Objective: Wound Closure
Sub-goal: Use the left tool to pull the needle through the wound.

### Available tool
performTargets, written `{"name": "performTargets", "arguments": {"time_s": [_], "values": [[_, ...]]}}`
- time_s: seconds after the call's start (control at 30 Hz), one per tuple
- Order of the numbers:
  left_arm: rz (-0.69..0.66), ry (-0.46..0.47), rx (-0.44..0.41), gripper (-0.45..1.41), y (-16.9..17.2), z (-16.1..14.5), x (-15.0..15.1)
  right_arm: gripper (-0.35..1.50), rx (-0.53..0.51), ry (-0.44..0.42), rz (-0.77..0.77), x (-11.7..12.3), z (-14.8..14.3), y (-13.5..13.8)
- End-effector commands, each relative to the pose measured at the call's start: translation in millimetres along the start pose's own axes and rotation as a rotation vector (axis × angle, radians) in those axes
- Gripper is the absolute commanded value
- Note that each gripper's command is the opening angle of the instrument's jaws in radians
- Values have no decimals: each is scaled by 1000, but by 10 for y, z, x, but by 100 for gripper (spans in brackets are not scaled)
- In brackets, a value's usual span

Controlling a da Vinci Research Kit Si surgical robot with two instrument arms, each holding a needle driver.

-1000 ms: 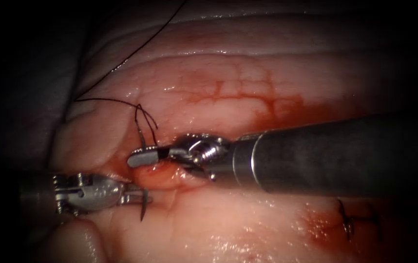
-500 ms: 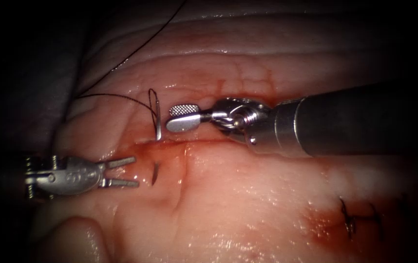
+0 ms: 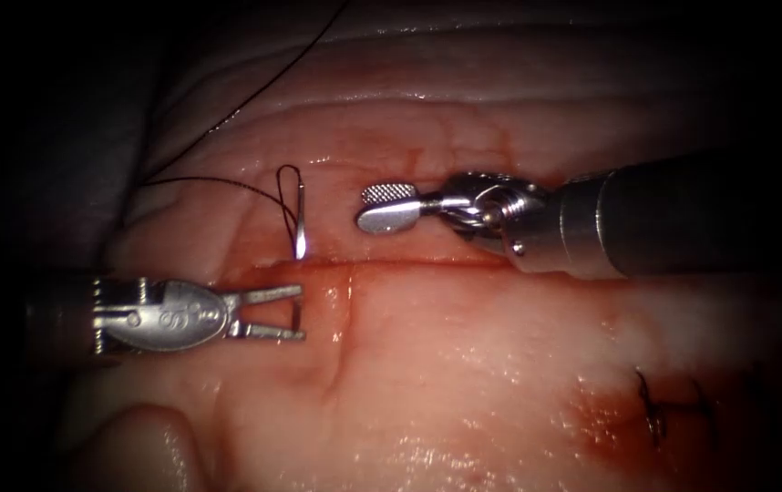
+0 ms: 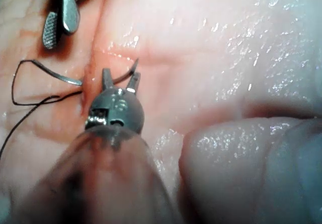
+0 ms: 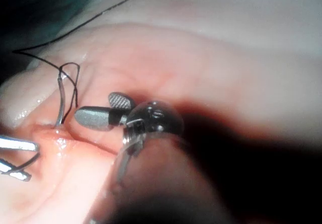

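The curved needle (image 3: pixel 301 232) is in the tissue (image 3: pixel 464 364), passing under the cut (image 3: pixel 409 263). Its tail end stands out of the upper edge. Its tip part rises from the lower edge between the jaws of my left tool (image 3: pixel 301 313), which are open around it and hold nothing. The left wrist view shows the needle (image 4: pixel 60 77) arching across in front of my left tool (image 4: pixel 121 75). My right tool (image 3: pixel 365 208) hovers over the upper edge, to the right of the needle tail, open and empty. Dark thread (image 3: pixel 200 180) loops from the tail and runs off left and up.
A finished stitch (image 3: pixel 664 410) with dark thread sits at the lower right of the tissue. Red fluid (image 3: pixel 336 292) stains the cut and the tissue around it. The right tool's thick shaft (image 3: pixel 683 219) crosses the right side.
My right tool let go of the needle's tail end and drew back up and to the right. My left tool backed off, then came forward with open jaws around the needle tip.
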Motion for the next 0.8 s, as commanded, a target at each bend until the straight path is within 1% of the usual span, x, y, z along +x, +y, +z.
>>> {"name": "performTargets", "arguments": {"time_s": [0.03, 0.23, 0.27, 0.3, 0.33, 0.4, 0.57, 0.67, 0.7, 0.8], "values": [[10, -7, -15, 11, 1, 9, -6, 61, 0, -4, -1, -4, 7, 2], [11, 1, -45, 11, -4, 16, -12, 59, 2, -2, -8, -9, 7, 0], [11, 5, -59, 7, -4, 17, -12, 56, 2, -2, -9, -11, 6, -2], [2, 7, -65, 0, -5, 17, -12, 47, 3, -4, -9, -13, 5, -3], [-13, 7, -75, -18, -5, 18, -12, 37, 4, -4, -9, -15, 4, -5], [-45, 12, -82, -45, -7, 18, -13, 20, 6, -6, -14, -19, 2, -10], [-153, 47, -134, -45, -14, 16, -12, 20, 29, -23, -64, -27, -3, -27], [-203, 61, -161, -45, -14, 13, -9, 25, 44, -30, -124, -32, -5, -40], [-219, 65, -169, -45, -15, 12, -8, 29, 47, -33, -171, -34, -6, -45], [-296, 108, -190, -45, -18, 6, -3, 20, 43, -69, -271, -45, -5, -58]]}}
